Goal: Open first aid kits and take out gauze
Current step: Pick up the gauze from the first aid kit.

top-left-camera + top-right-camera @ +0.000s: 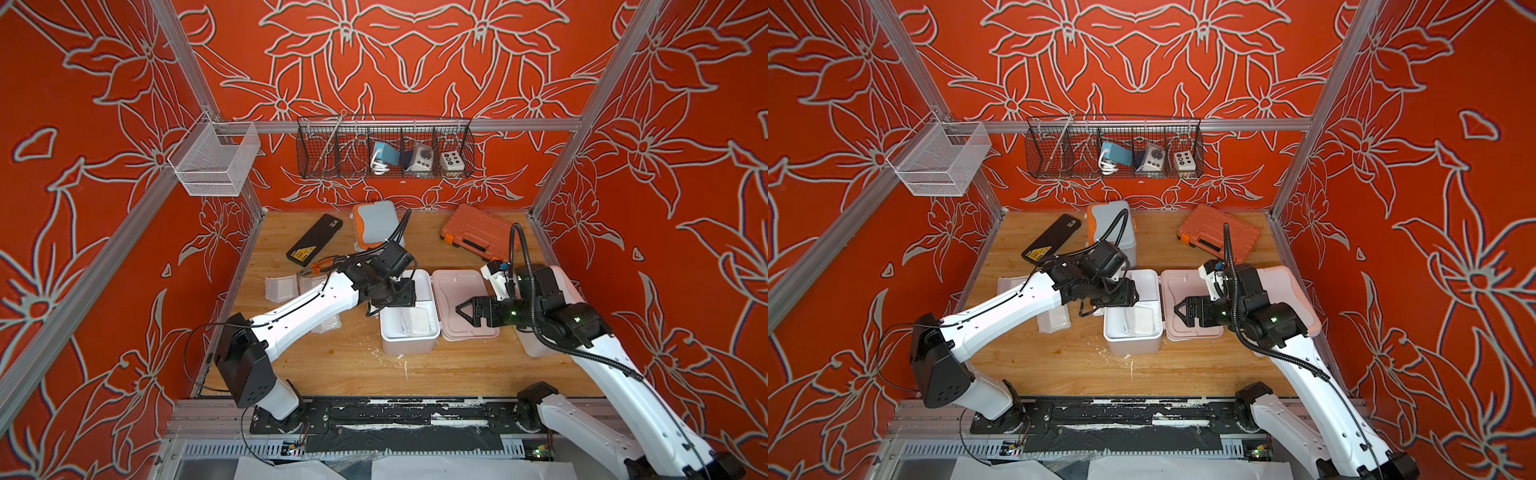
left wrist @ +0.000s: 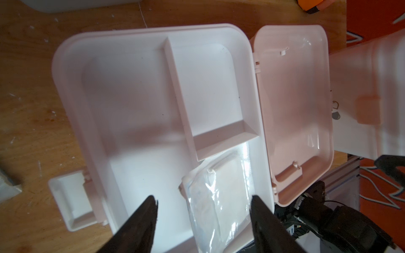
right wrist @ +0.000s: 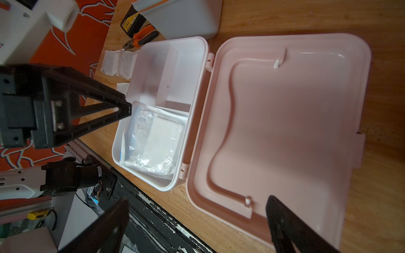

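The dusty pink first aid kit point(image 1: 409, 348) stands open mid-table, its lid point(image 1: 461, 286) laid flat to the right. One wrapped gauze point(image 2: 221, 192) lies in its near compartment, also in the right wrist view point(image 3: 153, 142). My left gripper point(image 2: 203, 203) hangs open over that gauze, jaws either side without touching it. My right gripper point(image 3: 198, 200) is open and empty over the lid's near edge. Three more gauze pads point(image 1: 282, 287) lie at the table's left. The blue-grey kit point(image 1: 376, 222) stands shut at the back. A white kit point(image 1: 536, 348) sits under my right arm.
A long black case point(image 1: 314, 240) and orange-handled pliers point(image 1: 320, 266) lie at back left. The orange tool case point(image 1: 478, 235) is at back right. A black wire basket point(image 1: 384, 149) and a white mesh basket point(image 1: 214, 160) hang on the frame.
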`<state>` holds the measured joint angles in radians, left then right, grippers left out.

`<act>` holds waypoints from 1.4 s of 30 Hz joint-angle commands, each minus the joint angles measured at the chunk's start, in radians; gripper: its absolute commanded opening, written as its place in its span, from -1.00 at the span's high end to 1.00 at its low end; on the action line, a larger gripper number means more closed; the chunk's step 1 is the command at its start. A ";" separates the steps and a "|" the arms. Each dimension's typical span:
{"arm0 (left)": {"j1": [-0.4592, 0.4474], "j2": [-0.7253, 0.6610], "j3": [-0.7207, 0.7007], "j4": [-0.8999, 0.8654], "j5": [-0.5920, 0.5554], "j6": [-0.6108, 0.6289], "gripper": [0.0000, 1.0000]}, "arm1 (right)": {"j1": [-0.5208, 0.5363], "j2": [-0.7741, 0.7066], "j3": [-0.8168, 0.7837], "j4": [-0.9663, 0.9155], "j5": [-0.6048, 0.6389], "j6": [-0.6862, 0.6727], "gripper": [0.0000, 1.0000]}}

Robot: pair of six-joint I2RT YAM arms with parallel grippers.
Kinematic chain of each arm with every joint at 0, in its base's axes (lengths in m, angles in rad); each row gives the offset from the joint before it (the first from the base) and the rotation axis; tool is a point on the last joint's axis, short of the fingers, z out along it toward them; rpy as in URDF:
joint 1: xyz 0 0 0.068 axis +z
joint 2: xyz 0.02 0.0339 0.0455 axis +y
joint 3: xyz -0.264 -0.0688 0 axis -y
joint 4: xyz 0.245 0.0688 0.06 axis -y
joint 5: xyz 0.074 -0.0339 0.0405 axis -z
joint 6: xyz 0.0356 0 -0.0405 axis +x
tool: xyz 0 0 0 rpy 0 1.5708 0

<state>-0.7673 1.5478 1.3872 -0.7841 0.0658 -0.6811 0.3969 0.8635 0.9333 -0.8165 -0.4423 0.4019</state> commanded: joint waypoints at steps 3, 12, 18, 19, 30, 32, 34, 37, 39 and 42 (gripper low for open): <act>-0.028 -0.014 -0.063 0.035 0.004 -0.035 -0.22 | -0.004 -0.002 0.002 -0.007 0.019 -0.014 -0.96; -0.066 -0.044 -0.152 0.097 0.048 -0.077 0.59 | -0.005 0.002 -0.007 0.004 0.012 -0.008 -0.96; -0.065 -0.076 -0.144 0.064 0.023 -0.081 0.86 | -0.004 0.002 -0.009 0.007 0.008 -0.005 -0.96; -0.066 -0.081 -0.141 0.061 0.022 -0.081 0.86 | -0.003 0.004 -0.009 0.010 0.005 -0.003 -0.96; -0.064 -0.123 -0.097 -0.003 -0.012 -0.074 1.00 | -0.004 0.001 -0.014 0.013 -0.004 0.000 -0.96; -0.052 -0.144 -0.065 -0.053 -0.040 -0.066 1.00 | -0.004 -0.001 -0.016 0.016 -0.011 0.002 -0.96; -0.030 -0.174 -0.043 -0.094 -0.059 -0.057 1.00 | -0.005 -0.004 -0.017 0.016 -0.016 0.002 -0.96; 0.036 -0.233 -0.022 -0.163 -0.064 -0.031 1.00 | -0.004 -0.012 -0.020 0.016 -0.018 0.002 -0.96; 0.103 -0.274 -0.018 -0.223 -0.067 -0.009 1.00 | -0.004 -0.016 -0.023 0.023 -0.028 0.005 -0.96; 0.235 -0.340 -0.039 -0.296 -0.065 0.043 1.00 | -0.003 -0.021 -0.035 0.041 -0.049 0.016 -0.96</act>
<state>-0.6098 1.2537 1.3533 -0.9424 0.0269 -0.6960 0.3969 0.8570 0.9154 -0.7979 -0.4614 0.4065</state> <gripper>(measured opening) 0.047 0.980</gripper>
